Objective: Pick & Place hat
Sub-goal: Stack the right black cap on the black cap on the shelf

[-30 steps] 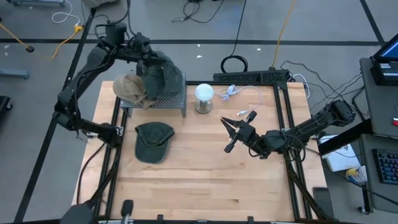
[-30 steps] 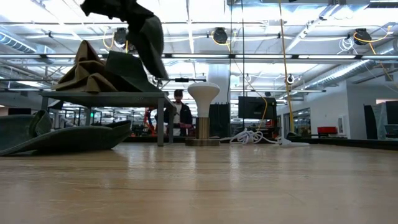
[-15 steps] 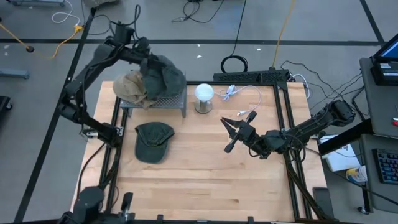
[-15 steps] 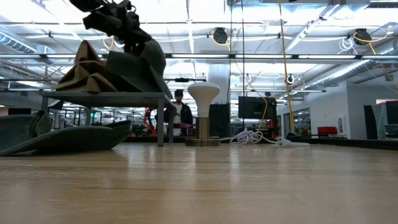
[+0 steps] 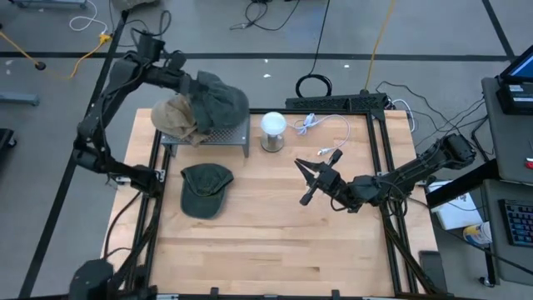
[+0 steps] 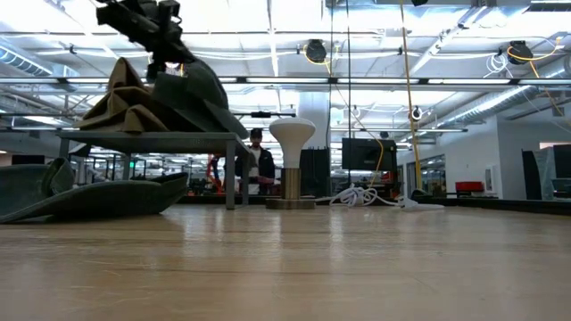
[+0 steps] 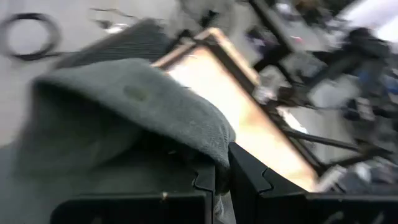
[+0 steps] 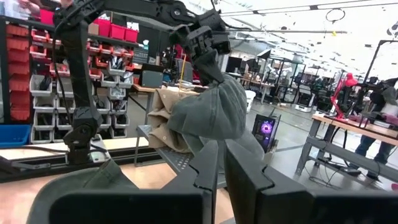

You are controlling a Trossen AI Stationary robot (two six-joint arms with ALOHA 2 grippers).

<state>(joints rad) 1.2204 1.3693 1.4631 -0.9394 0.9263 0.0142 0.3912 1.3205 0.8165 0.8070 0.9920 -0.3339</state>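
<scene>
A dark green hat (image 5: pixel 220 103) lies bunched on the right part of a grey mesh rack (image 5: pixel 226 135), next to a tan hat (image 5: pixel 172 117). My left gripper (image 5: pixel 188 77) is at the green hat's far-left side, shut on it. In the low view the green hat (image 6: pixel 194 93) rests on the rack top with the left gripper (image 6: pixel 166 61) just above it. A second green cap (image 5: pixel 204 188) lies flat on the table in front of the rack. My right gripper (image 5: pixel 303 180) waits high over the middle of the table, shut and touching nothing. My left gripper pinches a bunched fold of the green hat's cloth (image 7: pixel 219 169) between its two fingers. It comes slanting down from the table's far left. The hat's body (image 8: pixel 210 116) sags below the fingers, and its underside rests on the rack.
A white round-topped stand (image 5: pixel 273 127) is just right of the rack, with white cables (image 5: pixel 326 127) beyond it. Black rails run along the table's left and right edges. The near half of the wooden table (image 5: pixel 275 250) is bare. A person (image 6: pixel 258 166) stands in the room behind.
My left gripper has gone down and toward the table's left, keeping its hold. The green hat, which hung high above the rack's right end, now rests on the rack beside the tan hat.
</scene>
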